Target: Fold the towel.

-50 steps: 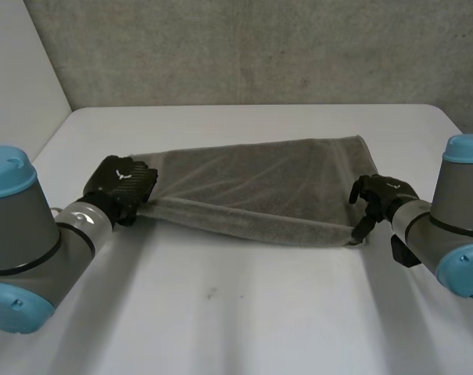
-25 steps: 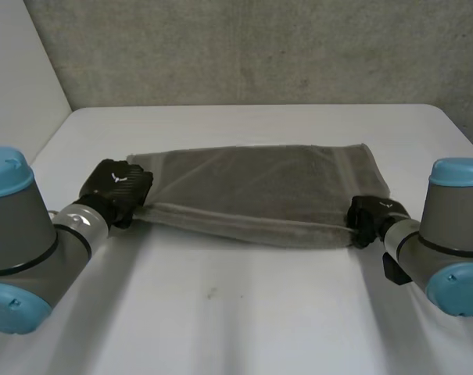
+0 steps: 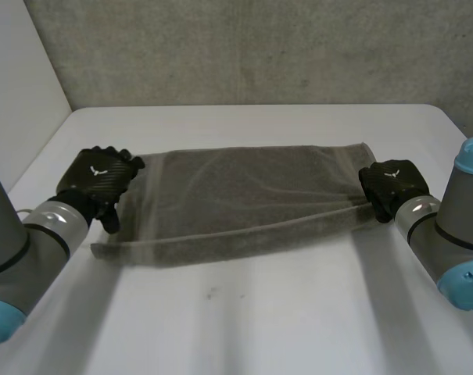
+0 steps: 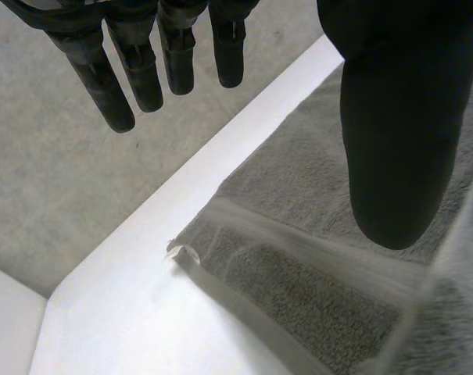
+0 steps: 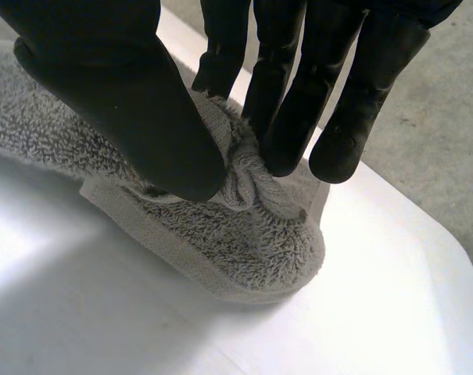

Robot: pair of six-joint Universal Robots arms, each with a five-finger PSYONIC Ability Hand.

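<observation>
On worktop (image 3: 259,312): towel (image 3: 244,195), long axis left-right.
Left robot hand (image 3: 99,176): wide, at towel's left end.
Right robot hand (image 3: 391,183): pinching towel's right end.

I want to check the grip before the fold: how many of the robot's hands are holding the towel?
1. The right hand pinches the towel at its right end; the left hand is open at the left end, holding nothing.

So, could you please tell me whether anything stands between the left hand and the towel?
Nothing visible does. The left hand is open at the left end of the towel, which lies on the white table. The right hand pinches the right end.
</observation>
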